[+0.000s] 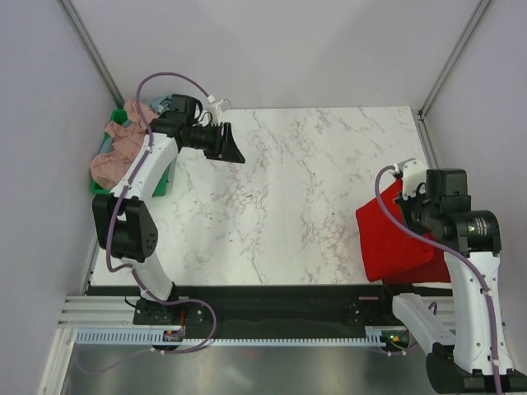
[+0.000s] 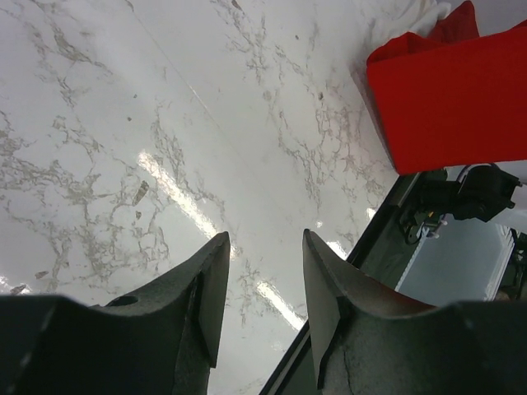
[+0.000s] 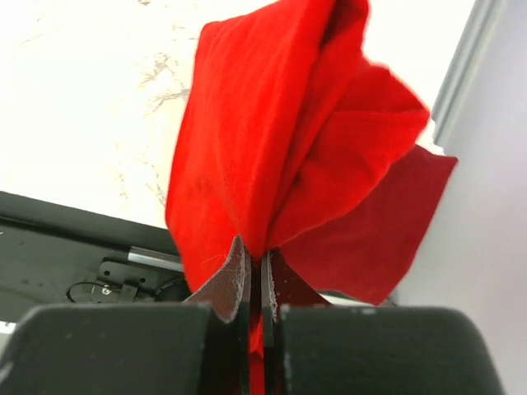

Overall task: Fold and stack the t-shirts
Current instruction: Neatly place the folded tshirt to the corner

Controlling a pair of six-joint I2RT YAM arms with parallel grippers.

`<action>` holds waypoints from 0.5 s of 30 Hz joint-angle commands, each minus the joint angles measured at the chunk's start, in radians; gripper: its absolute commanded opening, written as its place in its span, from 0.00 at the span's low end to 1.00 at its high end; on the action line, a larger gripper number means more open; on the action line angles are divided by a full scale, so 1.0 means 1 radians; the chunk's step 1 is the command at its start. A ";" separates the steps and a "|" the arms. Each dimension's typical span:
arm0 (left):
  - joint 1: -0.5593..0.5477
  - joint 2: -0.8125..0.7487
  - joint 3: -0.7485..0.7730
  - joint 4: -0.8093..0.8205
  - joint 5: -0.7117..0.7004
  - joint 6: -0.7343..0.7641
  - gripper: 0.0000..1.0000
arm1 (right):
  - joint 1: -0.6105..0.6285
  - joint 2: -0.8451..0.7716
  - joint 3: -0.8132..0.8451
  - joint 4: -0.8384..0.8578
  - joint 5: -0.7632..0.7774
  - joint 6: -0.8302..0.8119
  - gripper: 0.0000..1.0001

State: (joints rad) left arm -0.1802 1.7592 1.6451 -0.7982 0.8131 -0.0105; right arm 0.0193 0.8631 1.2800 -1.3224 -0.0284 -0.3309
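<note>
Right gripper (image 3: 255, 247): jaws closed almost fully, with only a sliver between them, pinching a gathered fold of the red t-shirt (image 3: 280, 123). In the right wrist view the fabric rises from the pinch in bunched folds, with one flap spreading out to the right. From above, the shirt sits at the near right corner of the table (image 1: 288, 189), directly against the gripper and partly under the right arm. Whether its lower edge rests on the surface or hangs just clear cannot be determined. Left gripper (image 2: 264, 239): jaws parted by a moderate gap and holding nothing, poised above bare tabletop at the far left, well apart from the red shirt. A pink t-shirt (image 1: 123, 152) lies crumpled in the green bin (image 1: 162, 186) at the table's left edge, behind the left arm. Surface: white marble-patterned top with grey veining, showing glare streaks in the left wrist view. Enclosure: plain pale walls (image 1: 272, 49) on three sides.
</note>
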 commanded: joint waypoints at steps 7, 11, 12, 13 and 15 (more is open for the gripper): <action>-0.050 0.003 0.032 0.031 0.015 -0.017 0.49 | -0.004 -0.058 0.004 0.046 0.166 0.058 0.00; -0.054 0.000 0.032 0.034 0.015 -0.017 0.49 | -0.005 -0.067 -0.054 0.064 0.183 0.075 0.00; -0.054 0.000 0.032 0.033 0.017 -0.017 0.49 | -0.004 -0.070 -0.064 0.069 0.191 0.079 0.00; -0.054 -0.001 0.032 0.034 0.015 -0.016 0.49 | -0.002 -0.072 -0.074 0.081 0.197 0.090 0.00; -0.054 -0.001 0.030 0.033 0.017 -0.017 0.49 | -0.004 -0.079 -0.105 0.094 0.225 0.093 0.00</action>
State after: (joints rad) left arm -0.2325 1.7737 1.6455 -0.7967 0.8131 -0.0109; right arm 0.0166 0.7956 1.2034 -1.2900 0.1184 -0.2726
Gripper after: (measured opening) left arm 0.486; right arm 0.031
